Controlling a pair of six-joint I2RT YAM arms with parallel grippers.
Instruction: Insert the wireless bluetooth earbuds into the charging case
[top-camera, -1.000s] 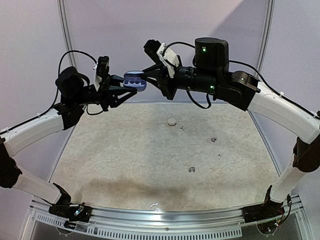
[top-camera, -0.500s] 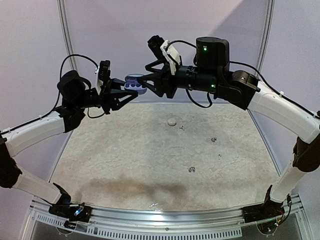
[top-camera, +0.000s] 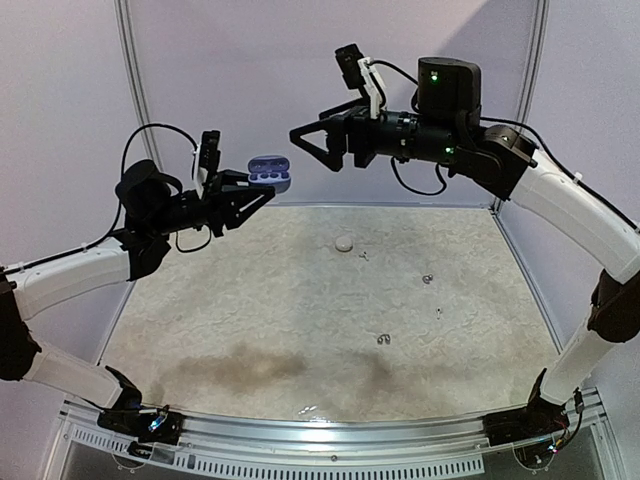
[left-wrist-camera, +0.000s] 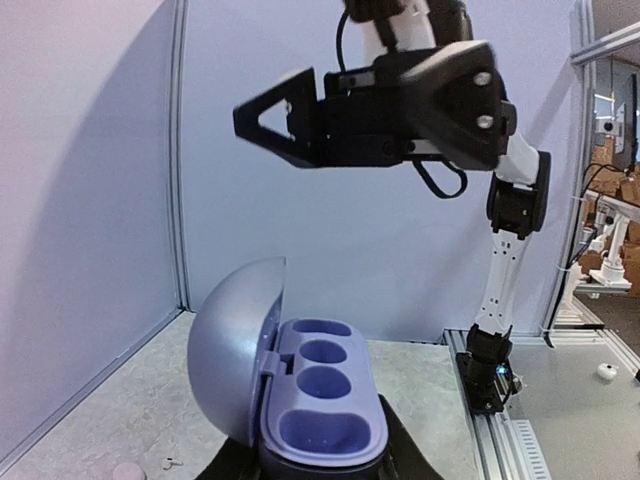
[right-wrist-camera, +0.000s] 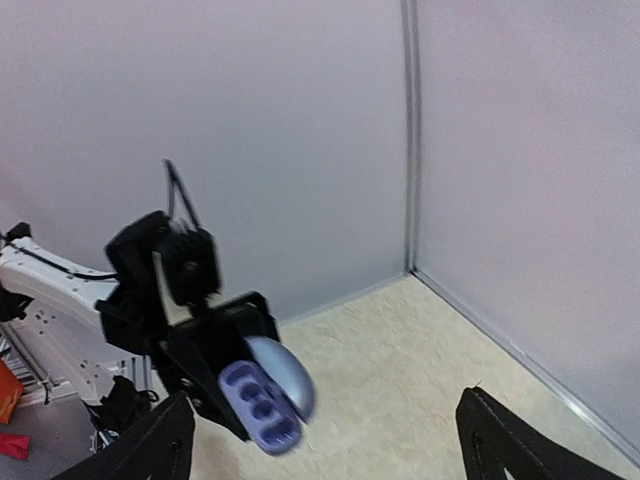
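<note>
Since half a second ago your right gripper (top-camera: 300, 135) has lifted up and back off the charging case (top-camera: 270, 170). It was right at the case then; now open air separates them. Your left gripper (top-camera: 258, 186) has barely shifted and keeps the case raised above the table (top-camera: 250, 330).

Counts: one case, two grippers, four small grey-silver specks on the table that read as the earbuds (top-camera: 427, 279), one pale round disc (top-camera: 344, 242). The other three specks sit at (top-camera: 384, 339), (top-camera: 438, 313) and (top-camera: 363, 255). All are too small to tell apart in shape.

Case: pale lilac-blue oval, lid swung open to one side like a domed shell. The left wrist view shows a row of recesses in the tray, four as far as you can see, every one bare.

Fingers: the left fingers are pinched on the lower end of the case, its tray facing up and out past the tips. The right fingers are spread wide with nothing between them; in the right wrist view they sit at the two bottom corners.

Earbuds relative to fingers: all four lie on the table, well below both sets of fingertips and touching neither. Two lie under the right forearm's side, one nearer the middle, one just beside the disc
</note>
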